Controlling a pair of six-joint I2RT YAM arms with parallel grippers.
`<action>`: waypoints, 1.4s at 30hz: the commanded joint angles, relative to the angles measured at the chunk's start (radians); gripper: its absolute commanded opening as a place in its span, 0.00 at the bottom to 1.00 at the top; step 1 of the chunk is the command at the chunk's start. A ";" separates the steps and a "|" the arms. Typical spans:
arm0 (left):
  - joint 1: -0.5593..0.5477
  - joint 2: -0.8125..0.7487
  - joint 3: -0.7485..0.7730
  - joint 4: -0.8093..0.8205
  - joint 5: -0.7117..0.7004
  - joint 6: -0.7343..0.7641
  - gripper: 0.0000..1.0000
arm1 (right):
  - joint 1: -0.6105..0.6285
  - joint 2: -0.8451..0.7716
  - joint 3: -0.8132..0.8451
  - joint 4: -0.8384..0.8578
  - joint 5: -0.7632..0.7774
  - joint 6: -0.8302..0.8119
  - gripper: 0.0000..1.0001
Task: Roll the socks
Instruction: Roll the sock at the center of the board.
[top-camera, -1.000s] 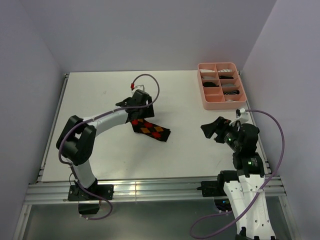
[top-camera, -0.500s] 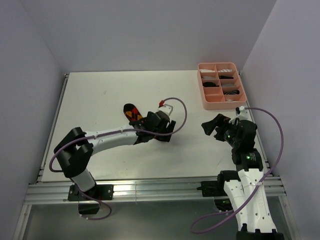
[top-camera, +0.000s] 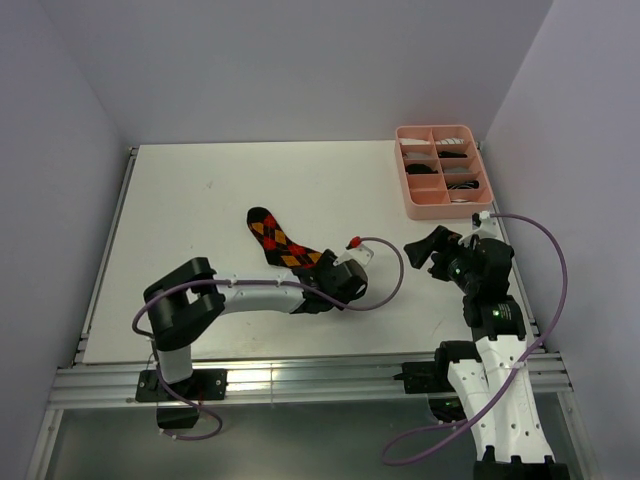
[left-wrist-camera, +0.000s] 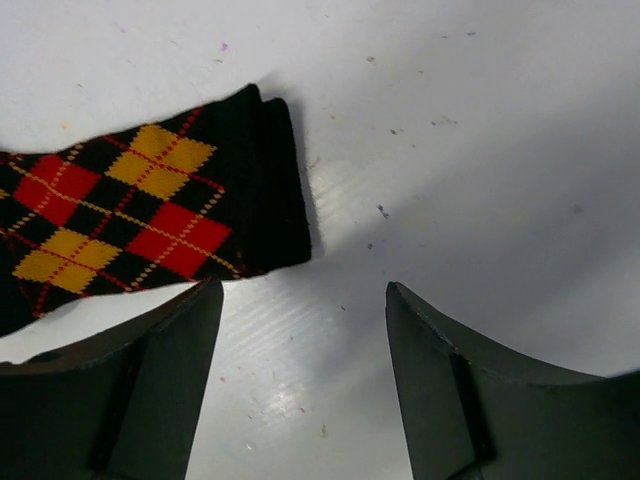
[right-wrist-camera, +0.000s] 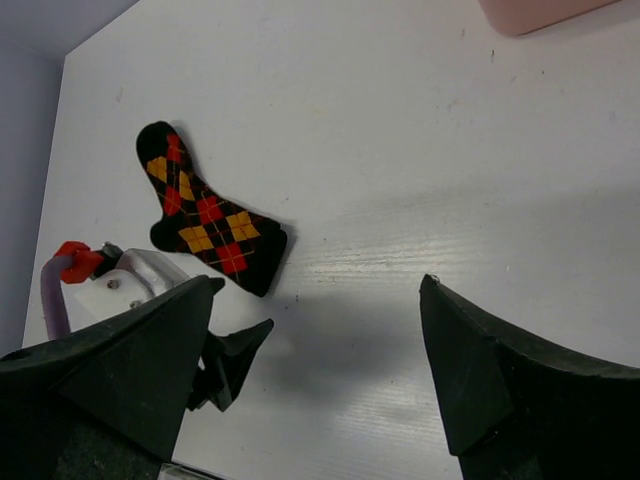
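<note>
- Near the middle of the counter (top-camera: 200, 190), the argyle sock (top-camera: 278, 238) lies flat and unrolled. Its toe points toward the far left and its black cuff toward the near right.
- That layout puts the cuff just ahead of the left pincer (top-camera: 335, 285), which I judge to be the edge where a roll would start.
- From the left wrist, the cuff (left-wrist-camera: 275, 180) sits just beyond the left-hand finger (left-wrist-camera: 170, 350), apart from it and off to one side rather than between the two.
- The left pincer (left-wrist-camera: 303, 300) is spread wide and holds nothing.
- The left arm reaches low across the counter from its base toward the right, wrist close to the surface.
- The right pincer (top-camera: 428, 255) is also spread wide and holds nothing. It hangs above the counter near the pink tray (top-camera: 440, 208), well apart from the sock (right-wrist-camera: 205, 215).
- The right arm stands folded above its base, aimed toward the middle, likely waiting.
- The tray's compartments hold dark and pale items too small to identify.
</note>
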 joint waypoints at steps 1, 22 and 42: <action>-0.001 0.038 0.061 0.062 -0.094 0.063 0.71 | 0.005 -0.012 0.024 0.038 0.001 0.002 0.91; 0.008 0.184 0.128 0.037 -0.151 0.186 0.61 | 0.005 -0.076 -0.004 0.008 0.018 0.028 0.90; 0.038 0.228 0.128 -0.032 -0.108 0.161 0.22 | 0.007 -0.089 -0.028 0.039 0.013 0.059 0.89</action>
